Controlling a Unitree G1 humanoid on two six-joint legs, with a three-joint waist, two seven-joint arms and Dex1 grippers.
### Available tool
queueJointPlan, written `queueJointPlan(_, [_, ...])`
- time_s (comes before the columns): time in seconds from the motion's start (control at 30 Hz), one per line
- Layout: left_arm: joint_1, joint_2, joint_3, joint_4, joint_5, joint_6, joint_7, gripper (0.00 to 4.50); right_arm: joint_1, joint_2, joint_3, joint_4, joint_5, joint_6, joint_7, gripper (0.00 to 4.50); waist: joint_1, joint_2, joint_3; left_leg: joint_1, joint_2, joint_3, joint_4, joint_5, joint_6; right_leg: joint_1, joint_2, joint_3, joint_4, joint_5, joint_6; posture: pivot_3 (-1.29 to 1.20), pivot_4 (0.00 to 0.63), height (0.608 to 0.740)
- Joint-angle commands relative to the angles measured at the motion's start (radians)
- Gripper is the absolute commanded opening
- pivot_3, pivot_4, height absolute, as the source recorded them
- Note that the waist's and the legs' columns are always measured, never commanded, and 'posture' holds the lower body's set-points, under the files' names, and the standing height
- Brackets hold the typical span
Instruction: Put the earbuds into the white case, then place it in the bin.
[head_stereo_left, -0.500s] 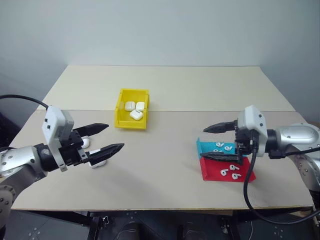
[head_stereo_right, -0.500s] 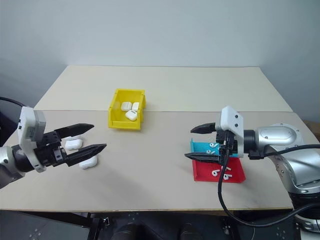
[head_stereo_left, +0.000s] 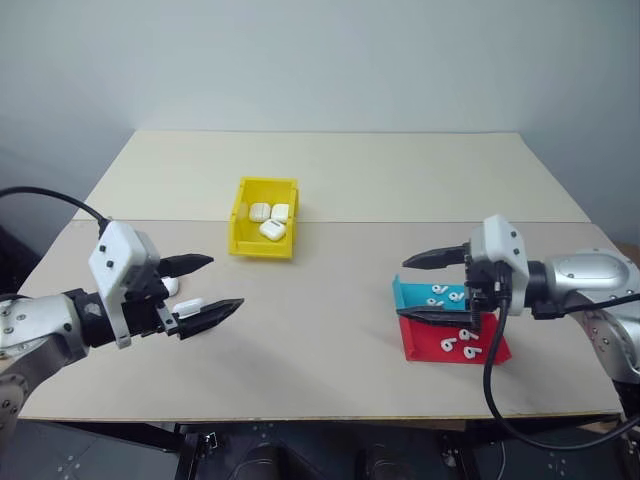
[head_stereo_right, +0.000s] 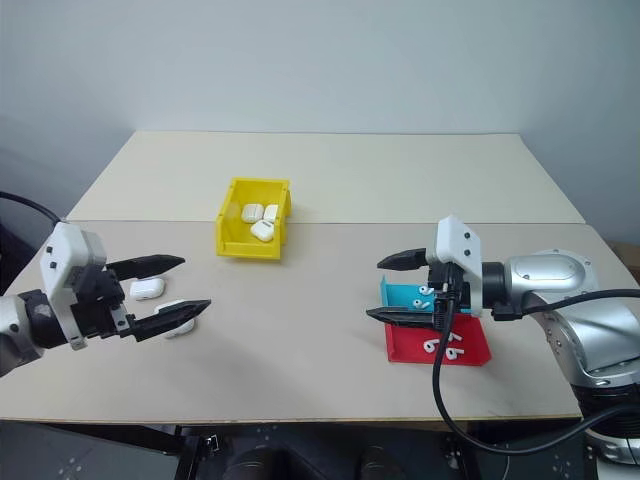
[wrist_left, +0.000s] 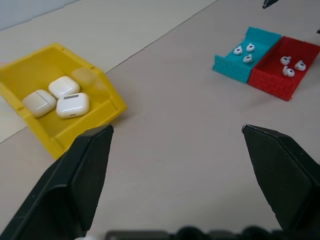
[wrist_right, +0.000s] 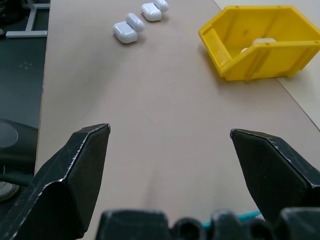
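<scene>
Two white cases (head_stereo_left: 172, 286) (head_stereo_left: 188, 307) lie on the table at the left, also seen as rounded white shapes (wrist_right: 125, 31) (wrist_right: 151, 10) in the right wrist view. My left gripper (head_stereo_left: 225, 282) hovers open just over and past them, holding nothing. The yellow bin (head_stereo_left: 262, 250) stands mid-table with three white cases inside (wrist_left: 64, 97). Several earbuds (wrist_left: 248, 47) lie in a teal tray (head_stereo_left: 405, 295), and more earbuds (wrist_left: 290, 62) in a red tray (head_stereo_left: 420, 348), at the right. My right gripper (head_stereo_left: 403, 288) hangs open above the trays' left edge, empty.
Bare tan tabletop (head_stereo_left: 320, 300) stretches between the two grippers and behind the bin. A seam crosses the table beneath the bin. The table's front edge runs close below both arms, and black cables trail from each wrist.
My left gripper has sunk a little toward the table over the nearer case. The right gripper has hardly moved. Both stay open.
</scene>
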Motion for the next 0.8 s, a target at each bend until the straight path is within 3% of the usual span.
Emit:
queueJointPlan(0.03, [0.009, 0.03, 0.028, -0.063, 0.038, 0.051, 0.085, 4.5, -0.035, -0.003, -0.017, 0.001, -0.003, -0.021, -0.001, 4.46, -0.001, 0.0, 0.0, 0.0, 0.0, 0.0, 0.0, 0.0, 0.0, 0.0, 0.0, 0.0, 0.0, 0.0, 0.0, 0.0, 0.15, 0.74])
queueJointPlan(0.1, [0.024, 0.044, 0.048, -0.083, 0.046, 0.093, 0.121, 4.5, -0.039, -0.007, -0.022, -0.007, 0.0, -0.011, -0.004, 4.46, -0.001, 0.0, 0.0, 0.0, 0.0, 0.0, 0.0, 0.0, 0.0, 0.0, 0.0, 0.0, 0.0, 0.0, 0.0, 0.0, 0.15, 0.74])
queueJointPlan(0.23, [-0.036, 0.107, 0.065, -0.053, -0.073, 0.269, 0.183, 4.5, -0.031, -0.001, -0.04, -0.03, 0.034, 0.024, -0.025, 4.46, 0.0, 0.0, 0.0, 0.0, 0.0, 0.0, 0.0, 0.0, 0.0, 0.0, 0.0, 0.0, 0.0, 0.0, 0.0, 0.0, 0.15, 0.74])
queueJointPlan(0.33, [-0.241, 0.233, -0.031, 0.104, -0.259, 0.557, 0.26, 4.5, -0.019, 0.006, -0.045, -0.036, 0.046, 0.029, -0.036, 4.46, 0.006, -0.001, 0.0, 0.0, 0.0, -0.002, 0.0, 0.0, 0.0, 0.0, 0.0, -0.002, 0.0, 0.0, 0.0, 0.0, 0.15, 0.74])
queueJointPlan(0.43, [-0.457, 0.28, -0.2, 0.214, -0.28, 0.753, 0.314, 4.5, -0.012, 0.012, -0.041, -0.042, 0.05, 0.032, -0.051, 4.46, 0.002, -0.001, 0.0, 0.001, -0.001, -0.002, -0.001, 0.0, 0.0, 0.001, 0.0, 0.0, 0.0, 0.0, 0.0, 0.0, 0.15, 0.74])
queueJointPlan(0.53, [-0.551, 0.302, -0.316, 0.335, -0.377, 0.795, 0.394, 4.5, -0.009, 0.011, -0.042, -0.051, 0.055, 0.037, -0.06, 4.46, 0.0, -0.001, 0.001, 0.001, -0.001, -0.002, -0.002, 0.0, 0.0, 0.0, 0.0, 0.001, 0.0, 0.0, 0.0, 0.0, 0.15, 0.74])
queueJointPlan(0.8, [-0.556, 0.273, -0.334, 0.398, -0.569, 0.795, 0.687, 4.5, -0.017, 0.001, -0.044, -0.044, 0.056, 0.05, -0.058, 4.46, -0.002, -0.002, 0.001, 0.002, -0.001, -0.002, -0.003, 0.0, -0.001, -0.001, -0.001, 0.002, 0.001, 0.0, 0.0, 0.0, 0.15, 0.74])
